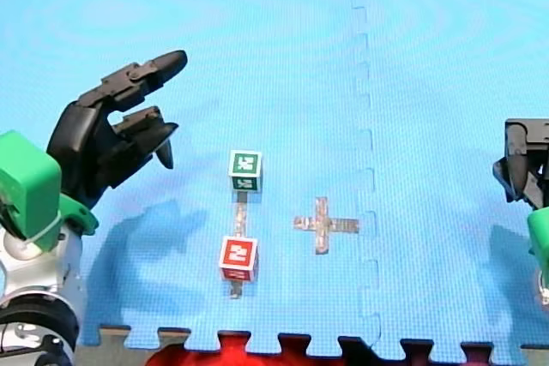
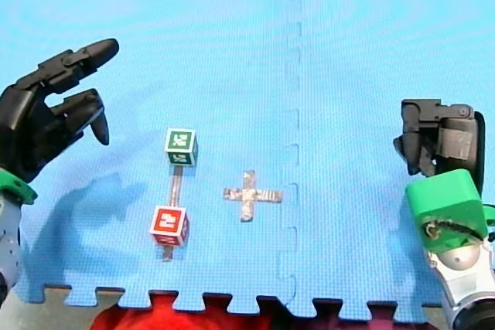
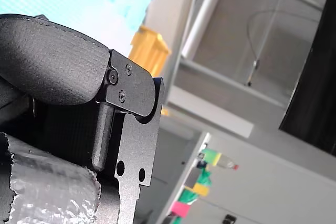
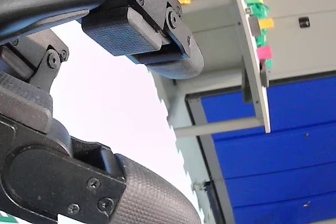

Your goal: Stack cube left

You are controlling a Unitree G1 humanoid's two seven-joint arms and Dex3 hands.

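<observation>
A green cube [image 1: 245,170] with a white marker on top sits on the blue foam mat [image 1: 257,57], near the middle. A red cube [image 1: 238,258] with a like marker stands closer to me, almost straight in front of the green one, about a cube's width apart. My left hand [image 1: 171,109] is open, raised above the mat to the left of the green cube, and touches neither cube. At the mat's right side my right hand [image 2: 421,144] is shut, far from both cubes.
A strip of silver tape [image 1: 242,212] runs between the two cubes. A silver tape cross [image 1: 324,225] lies on the mat to their right. A jigsaw seam [image 1: 364,126] splits the mat. Red fabric [image 1: 249,353] shows beyond the mat's near edge.
</observation>
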